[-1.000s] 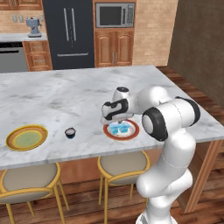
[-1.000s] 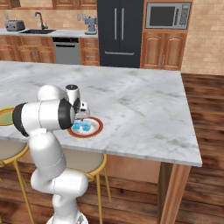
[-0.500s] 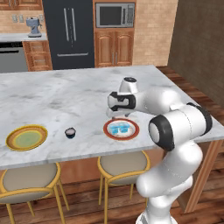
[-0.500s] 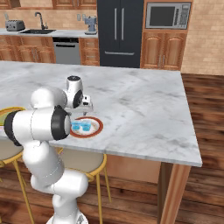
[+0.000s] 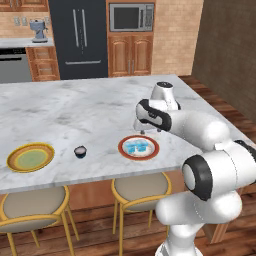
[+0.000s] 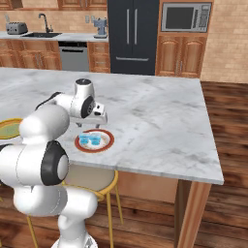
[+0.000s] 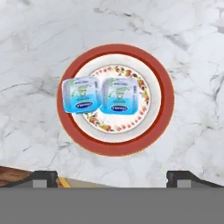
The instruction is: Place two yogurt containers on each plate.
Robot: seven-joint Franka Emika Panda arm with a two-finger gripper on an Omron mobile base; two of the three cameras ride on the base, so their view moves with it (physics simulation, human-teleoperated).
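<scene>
Dark gripper [image 7: 112, 177] fingertips spread wide, holding nothing, hanging above the red-orange plate [image 7: 164, 114] without touching it. 2 pale-blue yogurt tubs [image 7: 101, 95] sit side by side on that plate, touching; the left one overlaps the rim. Plate is near the marble counter's [image 5: 90, 107] front edge, stools below. Dark yogurt cup [image 5: 80, 151] stands alone on the counter between this plate and the yellow-rimmed plate [image 5: 15, 155]. Bare marble behind and to the right.

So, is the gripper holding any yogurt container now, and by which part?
Nothing is held. The gripper hangs open above the red-rimmed plate, where two blue-and-white yogurt containers lie.
</scene>
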